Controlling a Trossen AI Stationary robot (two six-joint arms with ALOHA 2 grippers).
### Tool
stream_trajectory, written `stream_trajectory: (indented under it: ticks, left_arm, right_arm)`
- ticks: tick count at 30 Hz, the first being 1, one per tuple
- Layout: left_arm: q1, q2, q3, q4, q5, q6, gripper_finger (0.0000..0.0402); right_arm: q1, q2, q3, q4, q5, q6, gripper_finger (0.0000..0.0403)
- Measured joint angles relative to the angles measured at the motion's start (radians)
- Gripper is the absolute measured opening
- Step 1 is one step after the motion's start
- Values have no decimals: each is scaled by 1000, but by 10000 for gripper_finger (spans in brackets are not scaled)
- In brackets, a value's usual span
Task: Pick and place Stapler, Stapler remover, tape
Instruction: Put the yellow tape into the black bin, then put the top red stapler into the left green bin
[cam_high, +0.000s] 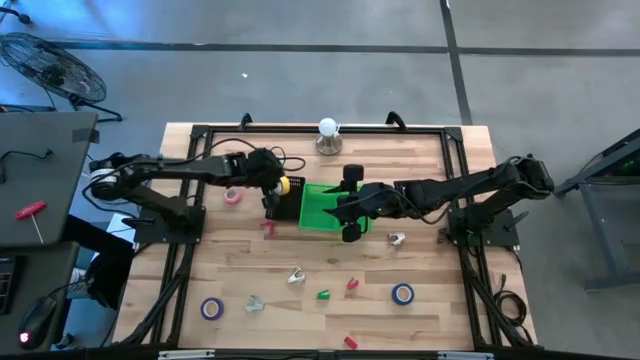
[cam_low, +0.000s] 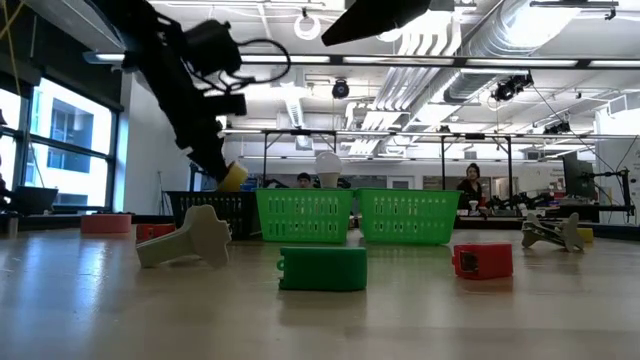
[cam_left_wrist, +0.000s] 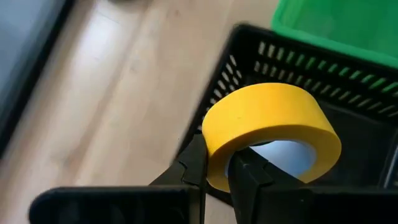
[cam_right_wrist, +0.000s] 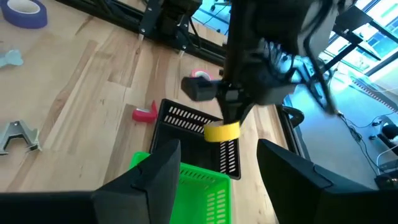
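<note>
My left gripper (cam_left_wrist: 219, 171) is shut on a yellow tape roll (cam_left_wrist: 270, 124) and holds it over the far rim of a black slatted basket (cam_left_wrist: 249, 59); the high view shows the roll (cam_high: 284, 185) at that basket's left end. A green basket (cam_high: 322, 205) stands next to the black one. My right gripper (cam_right_wrist: 227, 171) hangs open over the green basket (cam_right_wrist: 199, 186), with nothing between its fingers. A pink tape roll (cam_high: 232, 196) lies flat on the table left of the baskets. Two blue-purple rolls (cam_high: 211, 308) (cam_high: 402, 294) lie flat near the front edge. My left gripper pinches the yellow roll's ring wall (cam_left_wrist: 214, 155), one finger (cam_left_wrist: 249, 177) inside the hollow centre and one (cam_left_wrist: 193, 165) outside. The fingers slant down from the table's left. The roll hangs clear of the basket, its hole facing partly upward.
Small red, green and silver pieces (cam_high: 296, 275) (cam_high: 352, 285) (cam_high: 396, 238) lie scattered on the front half of the wooden table. A red piece (cam_high: 268, 228) sits just before the black basket. A white bulb on a stand (cam_high: 327, 130) is at the far edge. People show beyond the table (cam_low: 470, 185).
</note>
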Motion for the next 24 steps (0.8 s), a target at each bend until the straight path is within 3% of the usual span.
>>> stream_trajectory:
  ticks: [3, 9, 14, 18, 24]
  left_arm:
    - [10, 31, -1, 38, 19, -21, 62]
    - [10, 29, 0, 74, -1, -53, 182]
    - [10, 25, 1, 63, -2, -52, 251]
    - [8, 25, 69, -84, -2, -54, 278]
    - [-18, 25, 256, -457, 37, -120, 283]
  right_arm:
    - [0, 0, 0, -8, -9, 0, 204]
    - [0, 0, 0, -30, -12, 0, 204]
    - [0, 0, 0, -36, -12, 0, 204]
    - [0, 0, 0, -38, -12, 0, 204]
    - [-9, 0, 0, -45, -12, -1, 204]
